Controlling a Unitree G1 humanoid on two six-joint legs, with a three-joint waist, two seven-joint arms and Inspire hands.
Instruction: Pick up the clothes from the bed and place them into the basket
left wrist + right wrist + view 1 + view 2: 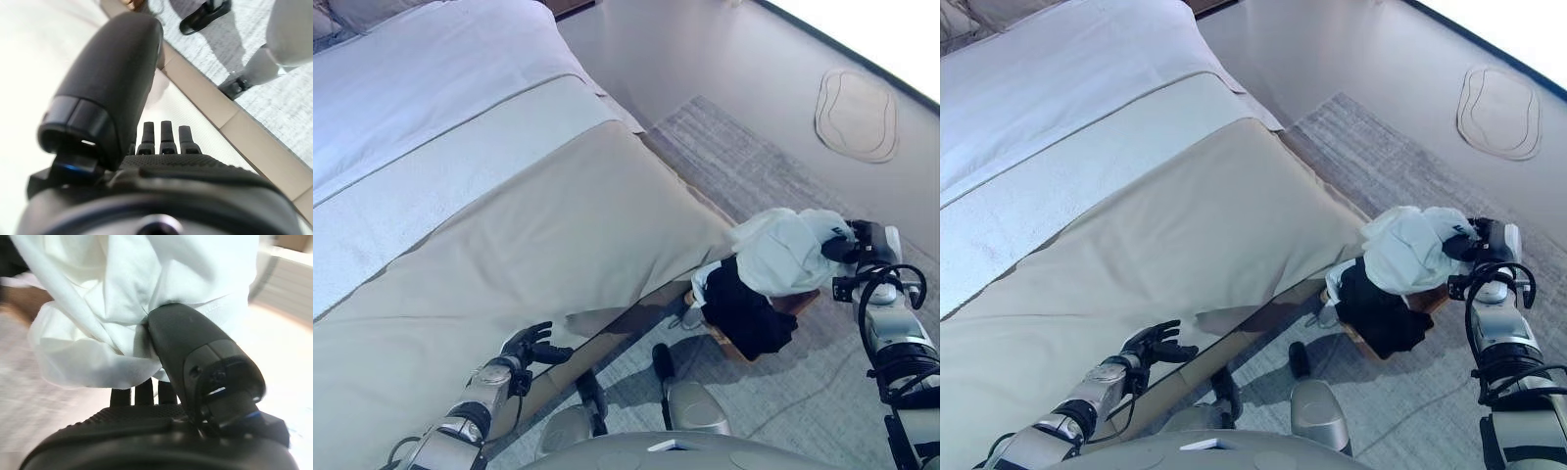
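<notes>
Clothes sit at the right of the frame: a white garment point(788, 250), soft and crumpled into rounded folds, is bunched above a basket point(800, 304) on the floor, and the right hand point(864, 240) grasps it, thumb and fingers pinching a fold of the thin cloth in the right wrist view. Below it a black garment point(744, 305) hangs limp over the basket's near edge, with a small strip of white fabric beside it. Only a brown corner of the basket shows under the cloth.

The bed point(509, 206) fills the left and centre of the frame, its smooth beige cover draped over the corner, with a paler textured band and a white sheet further up toward the upper left. At the lower left the left hand point(530, 346) rests at the bed's edge with its fingers straight and relaxed, holding nothing.

A grey woven rug point(754, 166) with a fine ribbed texture lies on the floor beside the bed, and a flat rounded mat point(857, 115) lies at the upper right.
</notes>
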